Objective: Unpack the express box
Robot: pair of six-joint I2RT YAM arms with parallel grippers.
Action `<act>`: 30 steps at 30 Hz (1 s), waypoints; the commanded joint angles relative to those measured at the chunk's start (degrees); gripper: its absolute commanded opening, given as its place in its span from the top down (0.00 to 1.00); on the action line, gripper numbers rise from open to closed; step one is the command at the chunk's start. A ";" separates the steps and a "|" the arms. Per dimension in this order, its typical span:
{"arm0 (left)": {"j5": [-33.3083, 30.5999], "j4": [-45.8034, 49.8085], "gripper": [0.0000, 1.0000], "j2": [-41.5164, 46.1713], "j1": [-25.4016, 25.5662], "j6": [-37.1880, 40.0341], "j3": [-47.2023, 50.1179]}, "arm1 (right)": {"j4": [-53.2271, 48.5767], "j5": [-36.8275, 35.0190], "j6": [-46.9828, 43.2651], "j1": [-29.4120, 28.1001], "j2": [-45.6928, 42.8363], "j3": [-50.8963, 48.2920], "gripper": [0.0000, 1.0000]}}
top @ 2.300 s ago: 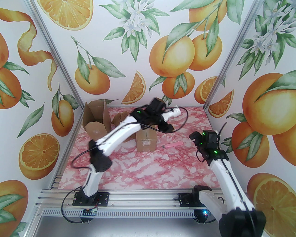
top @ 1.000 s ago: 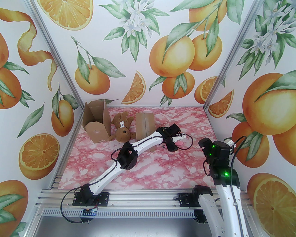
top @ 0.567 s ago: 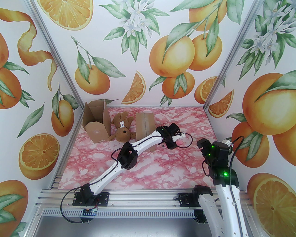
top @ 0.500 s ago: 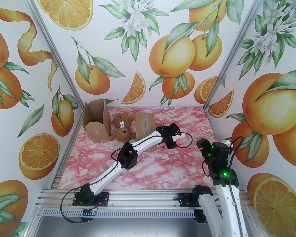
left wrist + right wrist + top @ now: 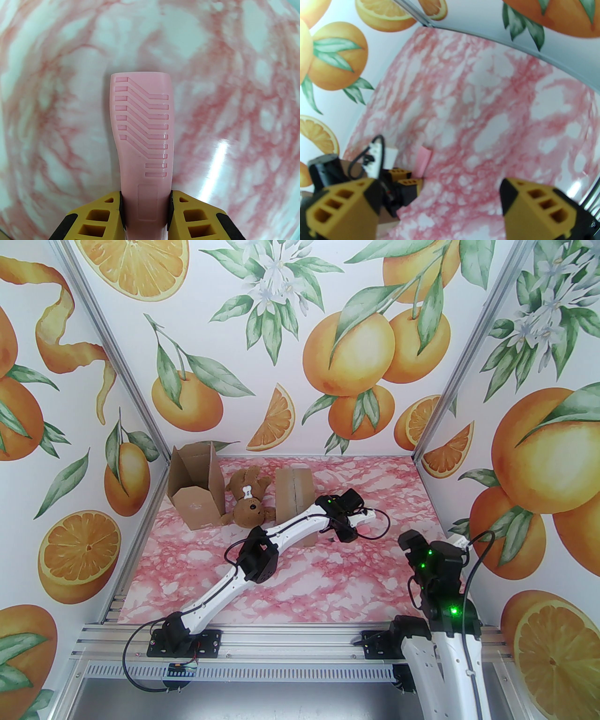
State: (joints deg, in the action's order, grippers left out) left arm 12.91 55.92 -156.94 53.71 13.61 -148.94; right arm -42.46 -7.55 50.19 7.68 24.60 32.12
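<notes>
The express box [image 5: 293,493] is a shut brown carton with tape along its top, standing mid-table and partly hidden by my left forearm. Just to its right my left gripper [image 5: 348,534] is low over the table. In the left wrist view its yellow fingers [image 5: 100,215] are shut on the ribbed handle of a pink box cutter [image 5: 143,121], which points away from the camera. My left gripper [image 5: 145,194] pinches the cutter's sides. My right gripper [image 5: 412,544] hovers at the right, apart from the box, and stands open [image 5: 438,187] and empty, looking toward the cutter [image 5: 423,159].
An opened empty carton [image 5: 194,488] stands at the back left. A brown teddy bear [image 5: 248,505] lies between it and the shut box. Printed walls close the table [image 5: 304,587] on three sides. The pink marble surface is bare in front and at the right.
My left arm swung down from above the box to the cutter and its fingers closed on the pink handle. My right arm drew back toward the near edge, still open.
</notes>
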 commanded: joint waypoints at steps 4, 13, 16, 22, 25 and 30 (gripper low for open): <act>9.42 0.15 0.75 7.93 -1.54 -3.03 2.43 | 0.13 2.69 4.33 0.49 -0.90 -5.02 0.19; 15.23 -0.29 0.75 9.79 -2.15 -6.05 2.43 | 16.04 13.09 7.02 0.06 4.56 -9.95 0.30; 16.54 -0.63 0.75 10.41 -2.18 -6.99 2.43 | 20.98 14.50 7.00 -0.59 7.21 -10.12 0.32; 18.48 -1.08 0.75 11.86 -1.64 -8.24 2.43 | 31.29 14.06 7.86 -4.19 13.99 -10.87 0.35; 18.83 -0.82 0.75 12.64 -1.42 -8.27 2.43 | 32.73 12.36 7.66 -5.80 17.39 -9.90 0.36; 18.91 -0.16 0.75 13.96 -0.93 -7.90 2.43 | 34.41 9.78 7.81 -6.63 19.24 -9.61 0.39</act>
State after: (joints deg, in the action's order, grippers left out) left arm 30.09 55.94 -148.05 52.29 5.91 -146.67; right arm -11.88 4.78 57.47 1.48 43.70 22.04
